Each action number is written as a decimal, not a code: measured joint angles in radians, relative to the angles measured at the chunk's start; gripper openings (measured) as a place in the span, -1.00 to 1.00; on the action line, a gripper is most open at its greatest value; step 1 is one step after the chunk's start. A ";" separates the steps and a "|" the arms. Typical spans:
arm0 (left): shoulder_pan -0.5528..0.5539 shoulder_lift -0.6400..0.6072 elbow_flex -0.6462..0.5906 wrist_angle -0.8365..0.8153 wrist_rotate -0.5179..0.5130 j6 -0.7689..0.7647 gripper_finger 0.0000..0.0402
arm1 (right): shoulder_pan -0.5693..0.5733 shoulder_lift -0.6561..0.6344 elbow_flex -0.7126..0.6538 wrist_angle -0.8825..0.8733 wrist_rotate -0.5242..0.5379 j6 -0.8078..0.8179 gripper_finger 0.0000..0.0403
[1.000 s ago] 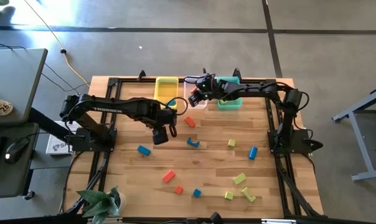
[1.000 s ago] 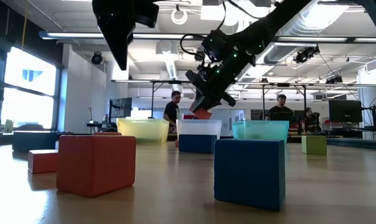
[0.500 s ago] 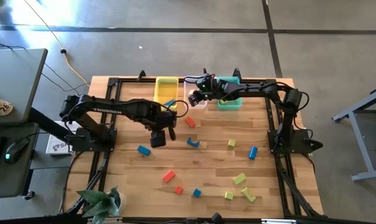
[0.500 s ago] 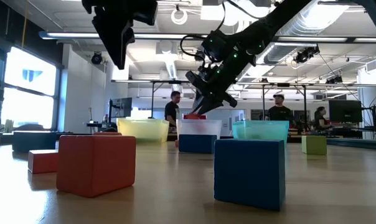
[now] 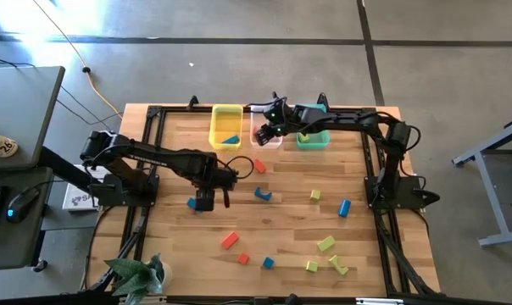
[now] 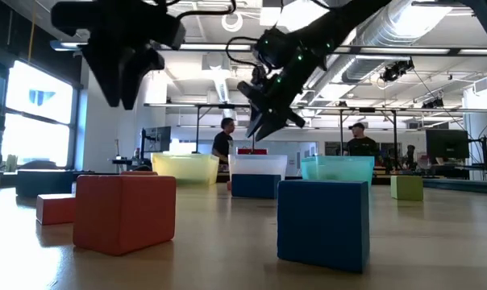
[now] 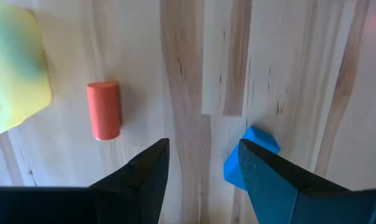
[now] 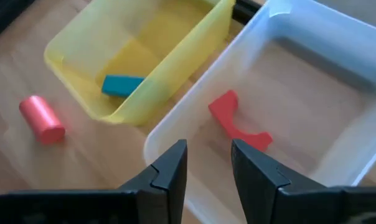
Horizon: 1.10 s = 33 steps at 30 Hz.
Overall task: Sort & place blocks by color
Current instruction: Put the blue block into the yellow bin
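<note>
On your wooden table [image 5: 281,212], left gripper [image 5: 204,201] spread above blue block [image 7: 249,155]; right gripper [image 5: 264,134] spread, empty, over clear tray [image 8: 312,81] holding red arch [image 8: 235,121].

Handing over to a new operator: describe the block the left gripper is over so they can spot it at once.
Start at the yellow tray on the table's far edge and come toward the near edge to the left gripper, which hangs open. At its fingertips lies a blue block, alone on bare wood. The nearest loose block, a red cylinder, lies closer to the trays.
</note>
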 joint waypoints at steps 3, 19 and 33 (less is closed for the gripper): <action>-0.013 0.000 -0.040 0.001 0.000 0.033 -0.10 | 0.012 0.000 0.068 -0.090 0.003 -0.029 -0.44; -0.104 -0.016 -0.256 0.072 0.066 0.169 -0.10 | 0.014 -0.001 0.266 -0.272 0.028 -0.059 -0.44; -0.168 -0.016 -0.347 0.153 0.063 0.134 -0.10 | 0.014 0.000 0.300 -0.318 -0.015 -0.138 -0.44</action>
